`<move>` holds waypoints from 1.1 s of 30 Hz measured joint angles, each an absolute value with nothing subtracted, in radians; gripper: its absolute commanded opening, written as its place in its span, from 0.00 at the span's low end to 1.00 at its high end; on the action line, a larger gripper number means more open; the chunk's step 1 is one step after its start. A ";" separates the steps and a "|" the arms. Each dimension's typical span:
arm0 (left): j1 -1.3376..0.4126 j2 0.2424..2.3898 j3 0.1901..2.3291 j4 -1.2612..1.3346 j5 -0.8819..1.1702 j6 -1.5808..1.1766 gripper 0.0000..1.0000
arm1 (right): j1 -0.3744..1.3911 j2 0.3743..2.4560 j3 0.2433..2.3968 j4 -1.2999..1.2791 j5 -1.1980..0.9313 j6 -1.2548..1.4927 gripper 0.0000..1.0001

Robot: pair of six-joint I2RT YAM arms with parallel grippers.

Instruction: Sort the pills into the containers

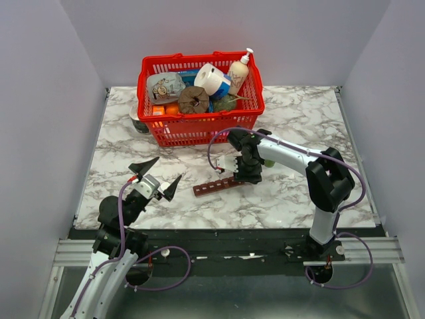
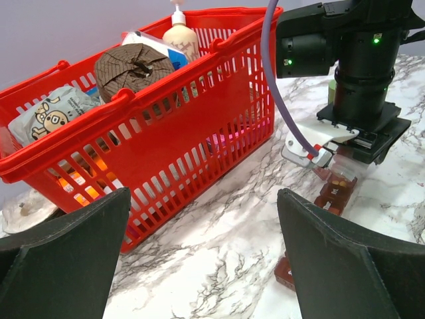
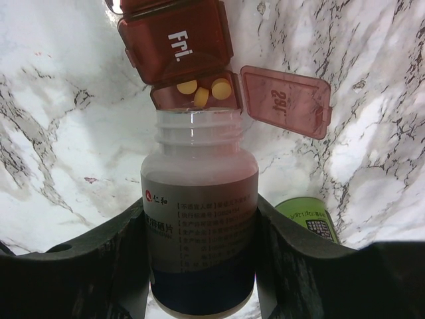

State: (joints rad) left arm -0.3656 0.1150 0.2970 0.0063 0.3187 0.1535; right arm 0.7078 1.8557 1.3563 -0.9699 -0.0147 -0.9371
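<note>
Three yellow pills [image 3: 201,90] sat in open end cell of dark-red plastic strip [image 1: 214,185] on marble counter [image 1: 285,199]. Right end effector [image 1: 248,174] clamped smooth white plastic bottle [image 3: 199,193] mid-body, probably light, slippery. Left end effector [image 1: 159,177] gaped empty.

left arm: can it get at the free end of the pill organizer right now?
Probably yes. The left gripper is open and empty, with only bare table between it and the pill organizer. The other end looks blocked: the right gripper holds a bottle over the open compartment there.
</note>
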 measured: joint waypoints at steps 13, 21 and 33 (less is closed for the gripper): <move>-0.366 0.115 0.297 0.006 0.327 0.154 0.99 | 0.708 1.818 1.312 -0.932 -0.055 -0.917 0.00; -0.366 0.121 0.297 0.006 0.332 0.153 0.99 | 0.702 1.774 1.265 -0.894 -0.084 -0.908 0.01; -0.366 0.130 0.299 0.006 0.333 0.126 0.99 | 0.684 1.658 1.178 -0.807 -0.173 -0.886 0.01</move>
